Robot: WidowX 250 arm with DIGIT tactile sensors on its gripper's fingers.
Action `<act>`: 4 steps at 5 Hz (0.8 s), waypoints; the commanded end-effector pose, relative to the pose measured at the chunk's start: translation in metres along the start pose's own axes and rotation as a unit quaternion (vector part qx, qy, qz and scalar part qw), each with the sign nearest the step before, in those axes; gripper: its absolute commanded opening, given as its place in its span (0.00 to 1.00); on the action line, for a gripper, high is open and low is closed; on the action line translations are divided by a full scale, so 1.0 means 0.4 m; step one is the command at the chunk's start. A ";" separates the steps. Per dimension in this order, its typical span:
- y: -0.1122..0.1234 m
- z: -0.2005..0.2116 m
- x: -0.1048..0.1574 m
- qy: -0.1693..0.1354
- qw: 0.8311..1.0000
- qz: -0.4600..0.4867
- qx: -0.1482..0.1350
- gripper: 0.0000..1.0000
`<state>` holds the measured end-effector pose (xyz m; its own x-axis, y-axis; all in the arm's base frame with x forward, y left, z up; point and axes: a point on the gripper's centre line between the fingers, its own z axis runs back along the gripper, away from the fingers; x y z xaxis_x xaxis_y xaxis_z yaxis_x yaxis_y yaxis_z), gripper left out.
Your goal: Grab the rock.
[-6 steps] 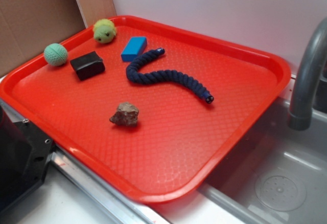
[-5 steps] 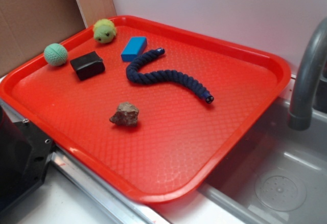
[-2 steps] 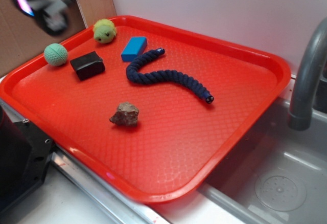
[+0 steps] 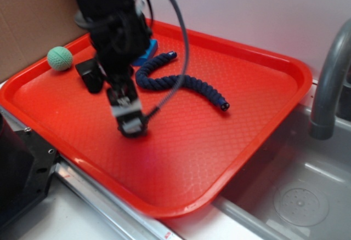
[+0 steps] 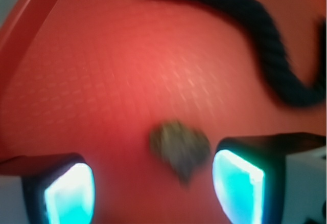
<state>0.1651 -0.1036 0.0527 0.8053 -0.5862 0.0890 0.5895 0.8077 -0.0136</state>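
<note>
Your gripper (image 5: 153, 183) hangs with its fingers spread apart, and the rock (image 5: 180, 148) lies on the red tray (image 5: 102, 81) between them, nearer the right finger (image 5: 240, 180). Expect it to be hard, rough and fairly dense, so close across its broad upper body. Its narrow tip points toward the camera, long axis roughly along that line, though blur hides detail.

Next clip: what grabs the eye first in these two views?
The black robot arm dominates the exterior view, its pincer hanging over the big red plastic tray. In the wrist view, the small jagged brownish-grey rock lies between the open, glowing-cyan fingers, nearer the right one. A dark blue braided rope curves across the tray behind.
</note>
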 end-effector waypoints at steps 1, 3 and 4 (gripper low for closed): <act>0.025 0.011 -0.035 -0.025 0.997 -0.076 -0.021 1.00; 0.079 -0.025 -0.030 -0.002 0.999 -0.048 -0.011 1.00; 0.036 -0.058 -0.033 0.011 0.997 -0.073 -0.015 1.00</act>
<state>0.1672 -0.0809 0.0234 0.7176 -0.6945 0.0514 0.6963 0.7166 -0.0393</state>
